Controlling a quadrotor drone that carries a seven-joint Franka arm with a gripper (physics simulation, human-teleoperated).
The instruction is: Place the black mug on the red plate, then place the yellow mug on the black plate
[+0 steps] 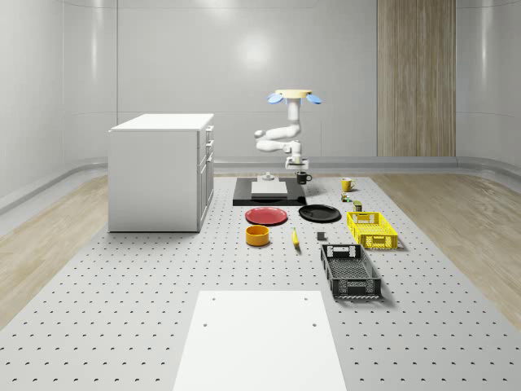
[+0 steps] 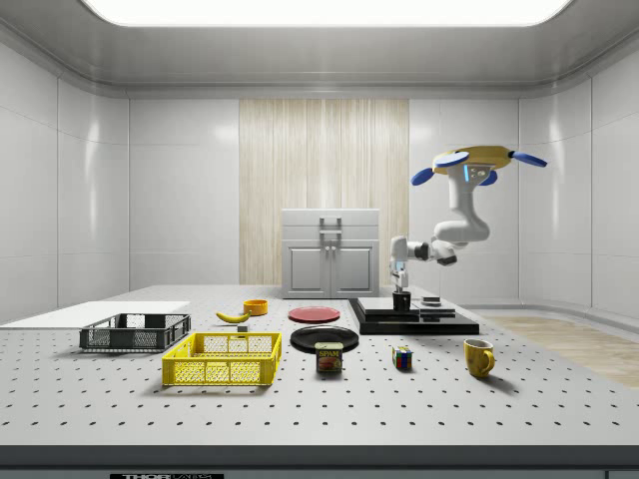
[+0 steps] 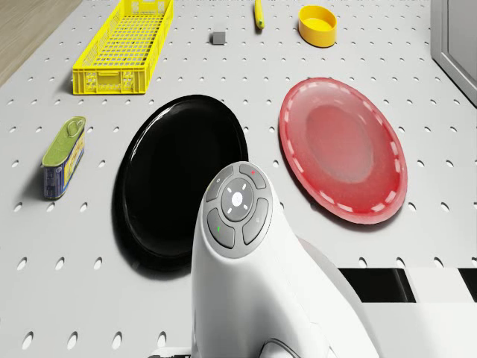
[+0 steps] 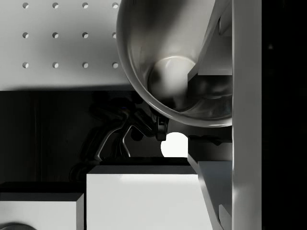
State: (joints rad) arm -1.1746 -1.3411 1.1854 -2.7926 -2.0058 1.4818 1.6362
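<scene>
**Black mug held above dark platform**

Near to far in the whole-scene view: red plate point(image 1: 266, 216) and black plate point(image 1: 319, 213) on the worktop point(image 1: 146, 301); then the gripper point(image 1: 302, 174), jaws clamped on the black mug point(image 1: 304, 177); yellow mug point(image 1: 347, 184) off to the right. The drone point(image 1: 292, 96) hovers over the platform point(image 1: 241, 195).

The drone point(image 1: 292, 96) hovers high above the table's far end, rotors tilted at different angles. Its arm point(image 2: 446, 242) drops from the body, elbows out sideways, then turns straight down at the wrist. The gripper point(image 1: 302, 173) points down, fingers point(image 4: 247, 96) clamped on the mug point(image 1: 304, 177), held just off the surface.
</scene>
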